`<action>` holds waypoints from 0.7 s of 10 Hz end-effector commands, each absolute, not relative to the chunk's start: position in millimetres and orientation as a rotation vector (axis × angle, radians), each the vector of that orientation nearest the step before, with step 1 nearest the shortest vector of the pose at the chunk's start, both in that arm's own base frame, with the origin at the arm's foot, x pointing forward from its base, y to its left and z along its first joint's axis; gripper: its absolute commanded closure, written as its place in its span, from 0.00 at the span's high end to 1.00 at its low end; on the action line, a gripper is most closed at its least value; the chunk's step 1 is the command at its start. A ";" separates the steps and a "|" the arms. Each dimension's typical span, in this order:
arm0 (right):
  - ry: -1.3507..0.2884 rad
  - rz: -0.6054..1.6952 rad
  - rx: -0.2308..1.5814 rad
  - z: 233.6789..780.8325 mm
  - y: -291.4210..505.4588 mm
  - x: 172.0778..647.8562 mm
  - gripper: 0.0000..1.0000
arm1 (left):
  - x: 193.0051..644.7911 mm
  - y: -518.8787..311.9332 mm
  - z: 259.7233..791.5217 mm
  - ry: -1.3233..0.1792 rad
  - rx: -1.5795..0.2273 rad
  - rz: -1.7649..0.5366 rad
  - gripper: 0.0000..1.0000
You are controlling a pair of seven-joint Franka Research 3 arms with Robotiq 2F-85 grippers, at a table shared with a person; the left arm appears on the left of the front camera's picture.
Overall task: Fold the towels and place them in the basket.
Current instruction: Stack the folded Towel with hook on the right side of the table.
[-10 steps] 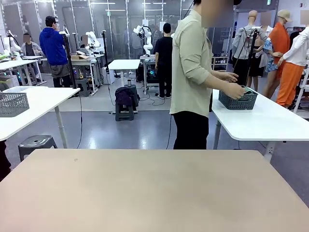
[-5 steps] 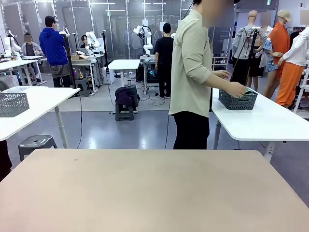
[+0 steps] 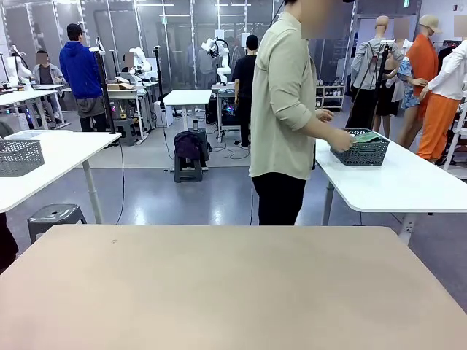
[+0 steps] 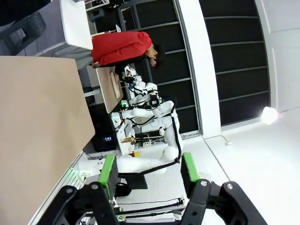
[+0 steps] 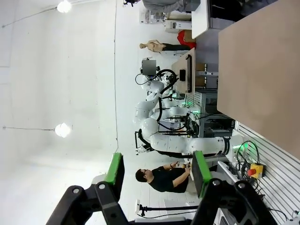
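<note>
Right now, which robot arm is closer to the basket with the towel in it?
The right, I'd guess. The basket with a green towel sits on the white side table on the robot's right, in the person's hands. Both jaws are open and holding nothing.

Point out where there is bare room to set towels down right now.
The whole tan table in front of the robot is bare, edge to edge. On the white side table, the near stretch is free; its far corner is crowded by the basket, a green towel and the person's hand.

light: we see bright, even overhead lighting | shadows: soft | glare: ceiling lamps [image 5: 64, 6] in wrist views | edges: wide-angle bending
</note>
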State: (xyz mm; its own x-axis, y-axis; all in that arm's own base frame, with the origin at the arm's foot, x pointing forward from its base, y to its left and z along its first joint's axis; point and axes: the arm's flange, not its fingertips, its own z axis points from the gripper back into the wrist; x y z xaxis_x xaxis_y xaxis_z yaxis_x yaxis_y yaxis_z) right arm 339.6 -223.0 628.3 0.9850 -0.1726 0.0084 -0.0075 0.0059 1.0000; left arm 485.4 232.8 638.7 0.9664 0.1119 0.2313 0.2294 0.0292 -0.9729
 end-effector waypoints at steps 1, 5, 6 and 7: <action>-0.161 -0.073 1.567 633.8 -226.8 338.3 0.74 | 491.1 242.3 643.6 -0.234 -1.535 -0.098 0.70; -0.148 -0.049 1.546 638.2 -228.8 339.7 0.74 | 493.1 253.5 638.9 -0.231 -1.504 -0.123 0.70; -0.139 -0.033 1.555 639.4 -228.2 339.6 0.74 | 493.9 254.8 637.9 -0.248 -1.470 -0.111 0.70; -0.137 -0.026 1.553 640.2 -228.4 339.2 0.74 | 493.2 257.0 639.0 -0.250 -1.469 -0.117 0.70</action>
State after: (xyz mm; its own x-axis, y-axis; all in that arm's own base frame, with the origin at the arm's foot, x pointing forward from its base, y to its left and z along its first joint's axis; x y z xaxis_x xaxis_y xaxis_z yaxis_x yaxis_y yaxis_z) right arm 343.1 -217.0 639.5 0.9905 -0.1312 0.0403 -0.0385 0.0163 0.9991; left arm 495.1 245.4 636.0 0.9694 0.0960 0.2260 0.2198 0.0704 -0.9730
